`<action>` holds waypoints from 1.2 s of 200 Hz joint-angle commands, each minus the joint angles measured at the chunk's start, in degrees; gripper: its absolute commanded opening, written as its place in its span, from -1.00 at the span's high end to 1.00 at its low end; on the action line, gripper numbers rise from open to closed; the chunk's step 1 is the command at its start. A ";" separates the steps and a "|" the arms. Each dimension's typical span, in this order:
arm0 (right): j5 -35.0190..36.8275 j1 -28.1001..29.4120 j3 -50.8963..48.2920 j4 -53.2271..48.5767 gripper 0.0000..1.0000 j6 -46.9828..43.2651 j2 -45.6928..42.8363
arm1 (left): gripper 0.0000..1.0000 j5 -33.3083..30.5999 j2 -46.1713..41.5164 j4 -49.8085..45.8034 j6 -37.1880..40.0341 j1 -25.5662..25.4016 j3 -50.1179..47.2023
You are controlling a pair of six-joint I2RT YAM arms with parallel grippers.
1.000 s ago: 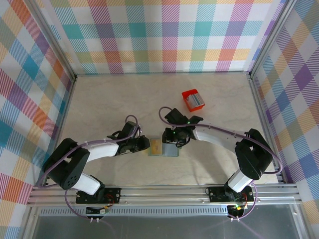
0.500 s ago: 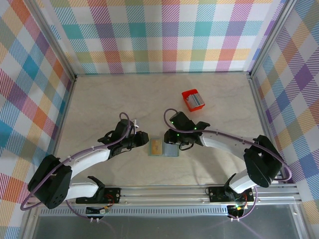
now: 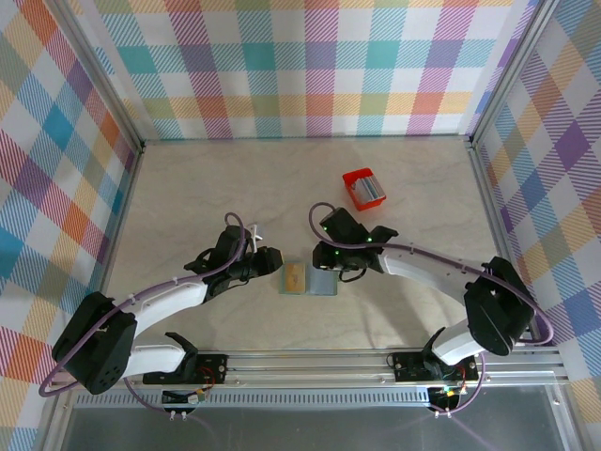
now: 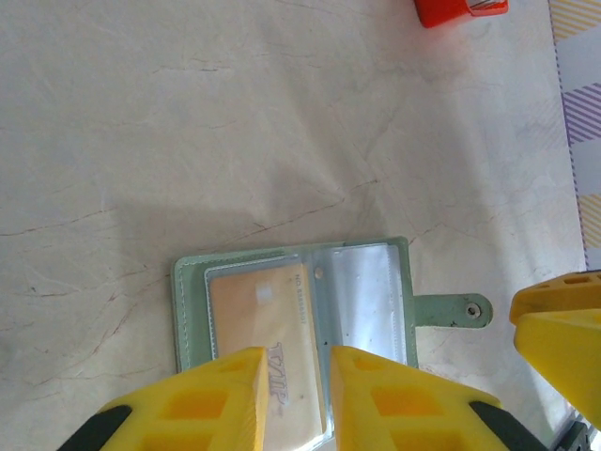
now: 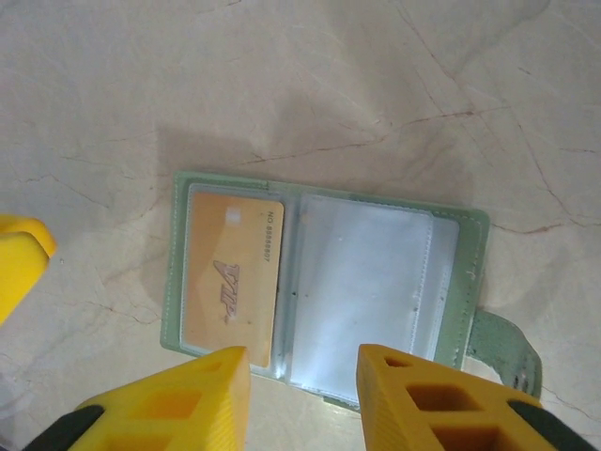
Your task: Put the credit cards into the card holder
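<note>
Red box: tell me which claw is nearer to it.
Right. The right claw is at the card holder's right side, below the red box; the left claw sits off the holder's left edge, farther away.

The card holder (image 3: 322, 284) lies open on the table (image 3: 207, 188), gold-yellow card (image 3: 295, 277) inside.

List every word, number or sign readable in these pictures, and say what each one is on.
"VIP": slanted lettering on the gold card, which sits in a pocket of the open card holder.
"NO": along the same card's edge, followed by a row of digits too blurred to read with certainty.
Red box: too small to tell whether it carries any text.
</note>
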 commanded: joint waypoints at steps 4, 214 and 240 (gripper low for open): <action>-1.03 0.51 1.94 -3.76 0.31 0.20 3.36 | 0.52 2.13 1.13 3.36 -1.03 -0.30 -0.36; -2.66 -1.24 8.64 -9.51 0.19 4.06 16.08 | 0.52 4.47 10.72 8.57 -4.08 -0.38 -0.39; -2.73 -1.41 8.73 -9.86 0.15 4.10 16.67 | 0.52 4.96 11.82 8.77 -4.35 -0.47 -0.49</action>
